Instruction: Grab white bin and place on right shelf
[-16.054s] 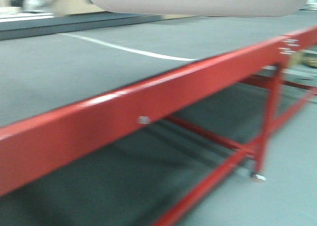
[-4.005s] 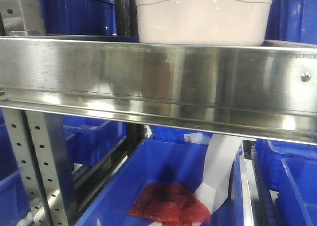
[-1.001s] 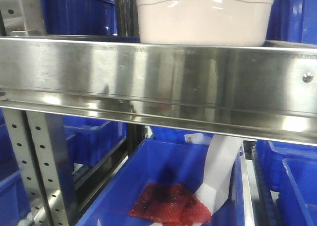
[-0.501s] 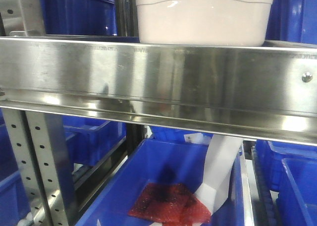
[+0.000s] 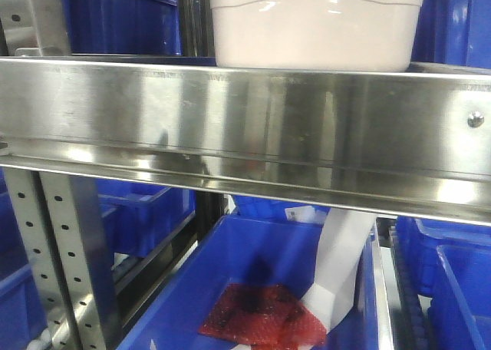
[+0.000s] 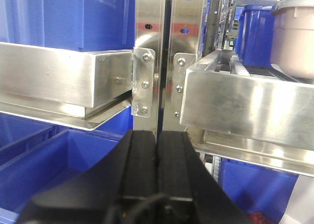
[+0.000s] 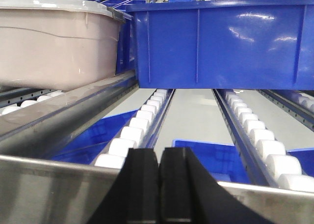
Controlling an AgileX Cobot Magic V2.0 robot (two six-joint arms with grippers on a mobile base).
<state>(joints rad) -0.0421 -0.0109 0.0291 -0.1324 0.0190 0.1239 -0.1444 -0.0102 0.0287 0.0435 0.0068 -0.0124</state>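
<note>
Resting on the right shelf (image 5: 245, 127), the white bin (image 5: 314, 28) occupied the upper centre of the front view, its base hidden behind the tall steel front lip. Side: off-white, faintly pink, one curved moulded ridge. In the right wrist view the same bin filled the upper left of the frame, grey-rimmed lid on, sitting on the shelf rails. Adjacent: a large blue bin (image 7: 221, 42) at upper right of that view, just beside the white one; rows of white rollers (image 7: 140, 126) ran toward the lower edge. Right gripper (image 7: 159, 184), lower centre: black fingers pressed together, nothing between them, apart from the bin. Left gripper (image 6: 157, 165), lower centre of its view: fingers likewise closed and empty, facing a perforated upright (image 6: 152, 47) where two shelf ends were bolted; the white bin showed at far upper right. Below the shelf, front view: an open blue bin (image 5: 230, 288) containing a red bubble-wrap packet (image 5: 265, 315) and a white card strip (image 5: 337, 265).
</note>
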